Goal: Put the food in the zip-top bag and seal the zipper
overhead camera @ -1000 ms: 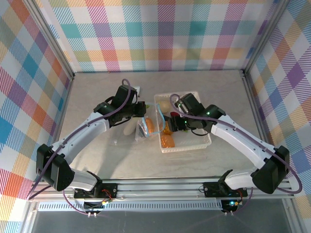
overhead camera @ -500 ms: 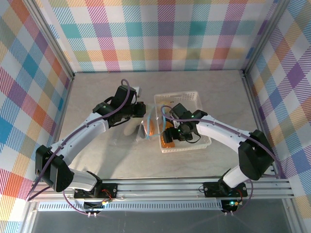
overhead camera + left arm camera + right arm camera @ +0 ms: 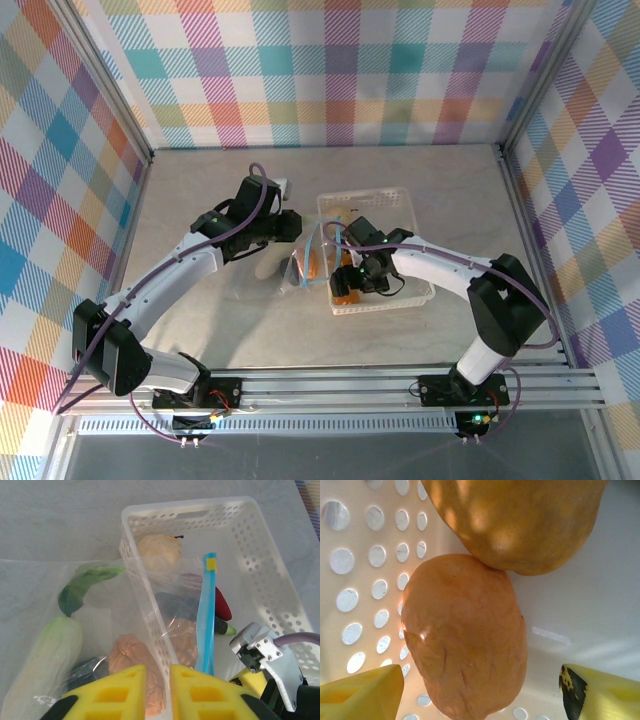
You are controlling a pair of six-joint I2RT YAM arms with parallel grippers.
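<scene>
My left claw (image 3: 158,674) has its yellow fingers slightly apart above the clear film of the zip-top bag (image 3: 100,597), just beside the white basket (image 3: 260,555) on the table (image 3: 60,520). Through the plastic I see the white radish (image 3: 47,655) and a tan bread piece (image 3: 131,661) inside the bag. The light-blue zipper (image 3: 206,615) stretches across the basket's left side. My right claw (image 3: 480,677) is down in the basket, fingers apart on either side of an orange bread piece (image 3: 465,640), and a bigger tan piece (image 3: 520,520) touches that one. A pale shell-shaped piece (image 3: 159,551) lies at the basket's far end.
</scene>
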